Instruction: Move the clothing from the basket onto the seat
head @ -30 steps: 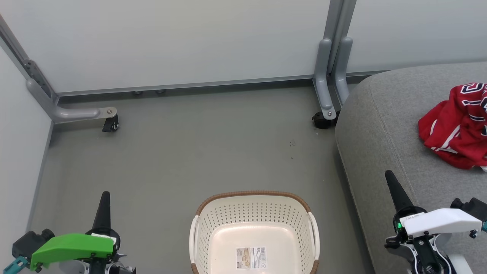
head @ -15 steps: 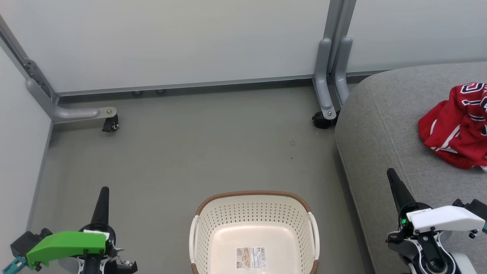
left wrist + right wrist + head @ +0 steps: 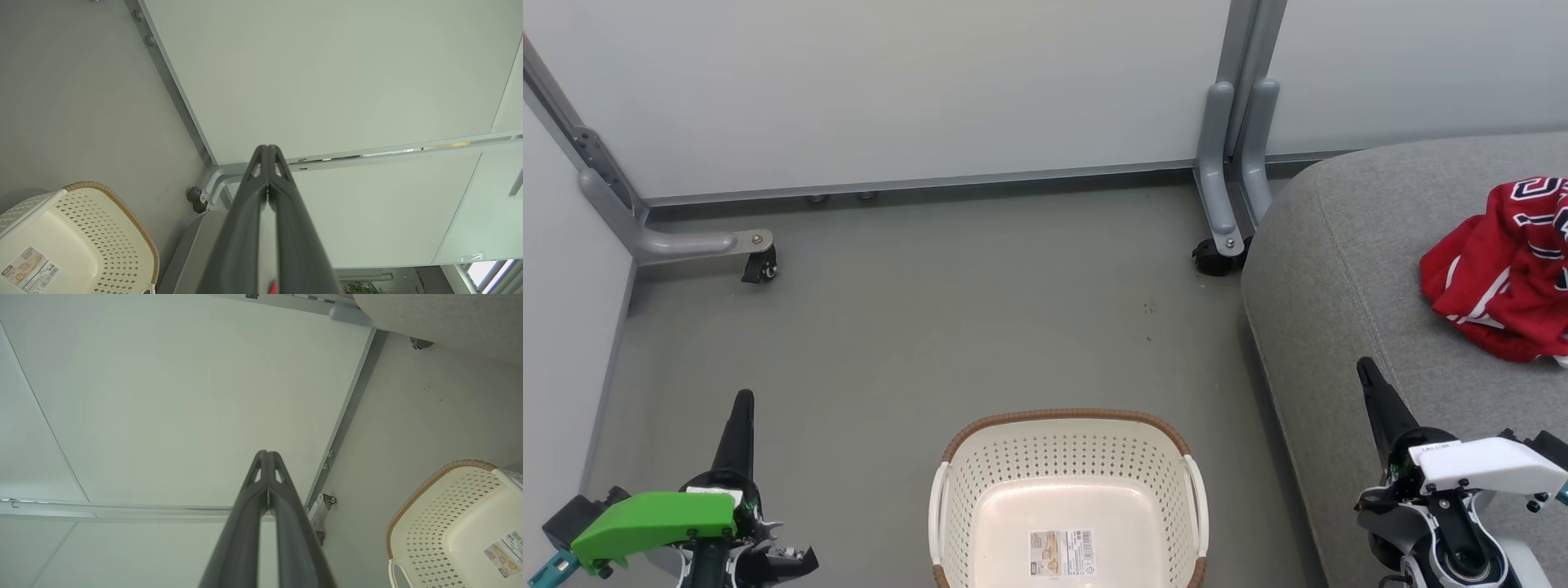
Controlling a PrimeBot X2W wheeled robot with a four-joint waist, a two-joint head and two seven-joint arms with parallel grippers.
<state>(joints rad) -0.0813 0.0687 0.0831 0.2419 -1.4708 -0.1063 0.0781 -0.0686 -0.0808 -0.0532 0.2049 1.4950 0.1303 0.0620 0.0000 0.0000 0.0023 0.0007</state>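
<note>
The cream perforated basket (image 3: 1068,498) with its brown rim stands on the floor at the bottom centre, holding nothing but a barcode sticker; it shows too in the left wrist view (image 3: 77,241) and the right wrist view (image 3: 453,522). Red clothing (image 3: 1503,269) with white stripes and numerals lies bunched on the grey seat (image 3: 1347,269) at the right edge. My left gripper (image 3: 743,399) is shut and holds nothing, left of the basket. My right gripper (image 3: 1364,365) is shut and holds nothing, over the seat's front edge. Their fingertips meet in both wrist views (image 3: 267,148) (image 3: 267,453).
Pale partition panels (image 3: 931,90) close off the back and left. Their grey metal feet with black casters stand on the floor at the left (image 3: 760,265) and beside the seat's corner (image 3: 1217,257). Grey floor (image 3: 972,327) lies between basket and panels.
Both arms have shifted slightly in the head view, their fingertips edging upward a little. Basket, clothing and seat stay as they were.
</note>
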